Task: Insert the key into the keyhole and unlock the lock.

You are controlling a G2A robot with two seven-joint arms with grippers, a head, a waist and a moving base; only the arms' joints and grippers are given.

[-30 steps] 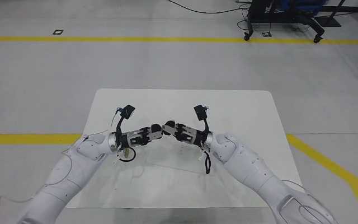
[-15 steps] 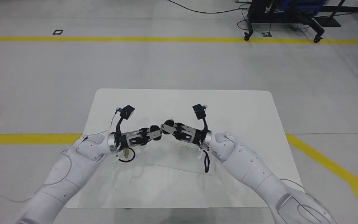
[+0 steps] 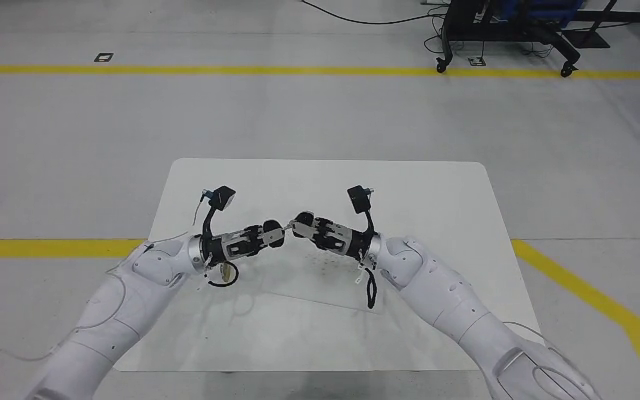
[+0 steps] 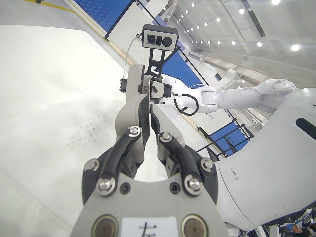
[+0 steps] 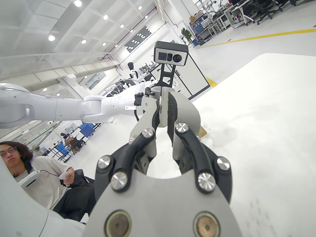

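The left gripper (image 4: pixel 148 99) has its two white fingers with black ribbed pads (image 4: pixel 145 114) drawn almost together, leaving only a thin slit. At their tips they pinch a small silver metal key (image 4: pixel 147 89), too small to make out in any detail. Straight ahead, tip to tip with it, is the right gripper (image 4: pixel 148 85).

In the right wrist view, the right gripper (image 5: pixel 164 106) is opening to let go of the key between its own black pads (image 5: pixel 172 114). These pads stand farther apart than the left gripper's. Whether the key has entered the keyhole cannot be told.

From above, the left gripper (image 3: pixel 277 231) and the right gripper (image 3: pixel 300 223) meet nose to nose, held above the white rectangular table with rounded corners (image 3: pixel 420 190), a little left of its middle. The left arm comes in from the near left and the right arm from the near right. Each carries a small black camera on a bracket rising from its wrist.

A small tan flat piece (image 5: pixel 203 131) lies on the table just beside the right gripper's finger and is partly hidden by it.

Farther out, a yellow floor line (image 3: pixel 300 69) runs across beyond the table, and another passes at the table's left and right sides. A black wheeled stand (image 3: pixel 500 35) is at the far right.
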